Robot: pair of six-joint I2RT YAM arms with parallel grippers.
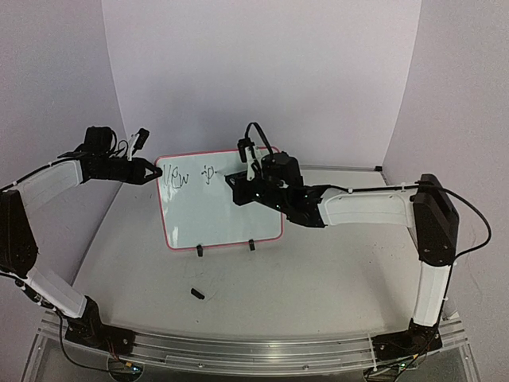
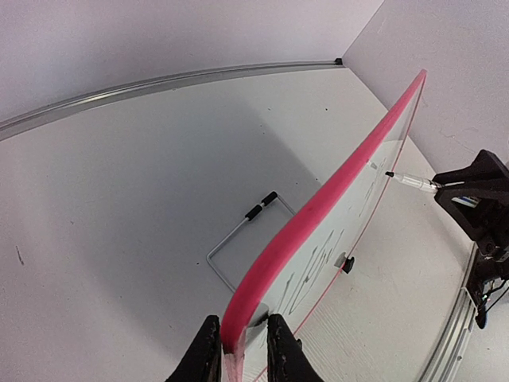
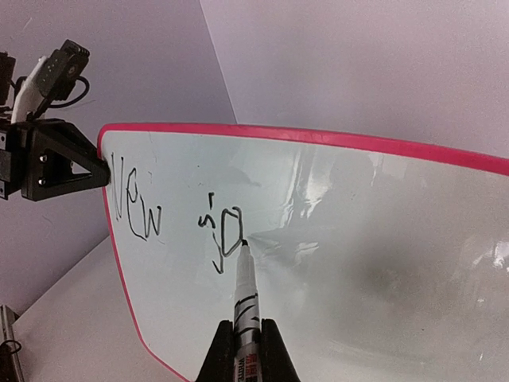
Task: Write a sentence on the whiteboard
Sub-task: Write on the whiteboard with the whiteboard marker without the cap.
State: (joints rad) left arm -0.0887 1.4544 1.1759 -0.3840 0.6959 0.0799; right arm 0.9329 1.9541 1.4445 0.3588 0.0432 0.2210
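Two grips: left fingers (image 2: 203,354) on left edge of whiteboard (image 1: 215,215), right fingers (image 3: 270,354) around marker (image 3: 245,310); bare white rightward.

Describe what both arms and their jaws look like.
Left arm and right arm match: white boxy link covers between black joints and black bases, thin black cables looping along them. Black jaws on triangular black brackets.
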